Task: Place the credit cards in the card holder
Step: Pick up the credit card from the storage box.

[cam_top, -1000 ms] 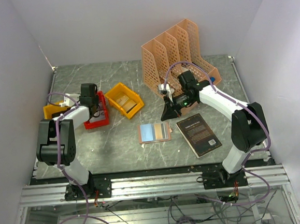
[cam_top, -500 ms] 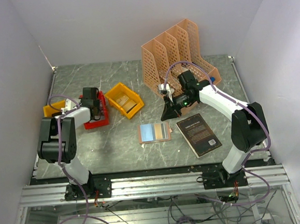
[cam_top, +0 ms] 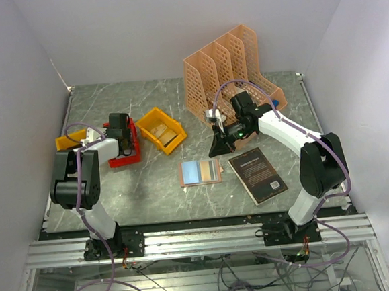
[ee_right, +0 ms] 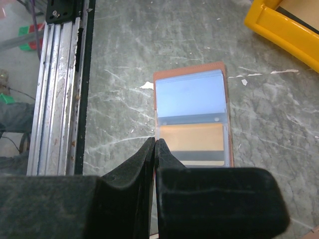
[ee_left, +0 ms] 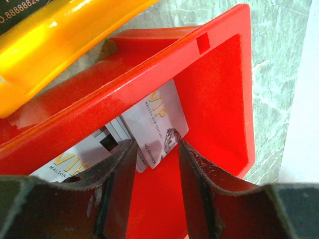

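The card holder (cam_top: pixel 200 171) lies open on the table, salmon-edged with pale blue inner faces (ee_right: pixel 191 97). A tan card (ee_right: pixel 192 142) sits in its lower pocket. My right gripper (ee_right: pixel 154 143) is shut and empty; from above it (cam_top: pixel 218 143) hangs just behind the holder. My left gripper (ee_left: pixel 157 149) is open inside the red bin (ee_left: pixel 219 99), its jaws either side of the near end of a pale grey VIP credit card (ee_left: pixel 157 117). Another grey card (ee_left: pixel 75 162) lies partly under the left finger (ee_left: pixel 117 174).
A yellow bin (cam_top: pixel 161 129) stands right of the red bin (cam_top: pixel 133 152), another yellow bin (cam_top: pixel 69 140) to its left. A black book (cam_top: pixel 257 174) lies right of the holder. The peach lattice organizer (cam_top: pixel 232 68) stands behind the right arm. An aluminium rail (ee_right: pixel 55 89) runs along the near edge.
My left gripper has opened wider and shifted slightly down into the red bin. The right arm and the holder have not moved.
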`<state>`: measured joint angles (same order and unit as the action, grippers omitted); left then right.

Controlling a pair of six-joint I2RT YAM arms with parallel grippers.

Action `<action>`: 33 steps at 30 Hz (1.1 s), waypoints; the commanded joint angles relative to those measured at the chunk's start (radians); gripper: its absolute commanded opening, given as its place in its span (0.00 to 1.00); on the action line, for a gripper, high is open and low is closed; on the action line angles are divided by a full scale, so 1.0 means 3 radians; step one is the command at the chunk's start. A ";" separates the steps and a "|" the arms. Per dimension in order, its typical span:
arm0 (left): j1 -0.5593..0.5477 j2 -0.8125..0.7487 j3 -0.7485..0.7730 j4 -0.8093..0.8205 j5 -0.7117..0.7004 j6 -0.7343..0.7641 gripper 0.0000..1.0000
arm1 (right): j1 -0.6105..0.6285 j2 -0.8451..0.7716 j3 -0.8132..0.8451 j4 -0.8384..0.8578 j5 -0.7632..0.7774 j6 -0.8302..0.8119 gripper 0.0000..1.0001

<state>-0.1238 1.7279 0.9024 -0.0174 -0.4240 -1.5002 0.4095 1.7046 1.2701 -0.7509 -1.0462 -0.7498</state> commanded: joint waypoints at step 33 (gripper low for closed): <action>0.0056 -0.0054 -0.0048 0.0689 -0.0165 0.0281 0.28 | -0.0015 0.0058 0.0104 -0.0076 -0.0031 -0.0100 0.03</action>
<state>-0.1181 1.7241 0.8921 0.1471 -0.4305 -1.4311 0.4095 1.7168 1.2755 -0.7601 -1.0462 -0.7616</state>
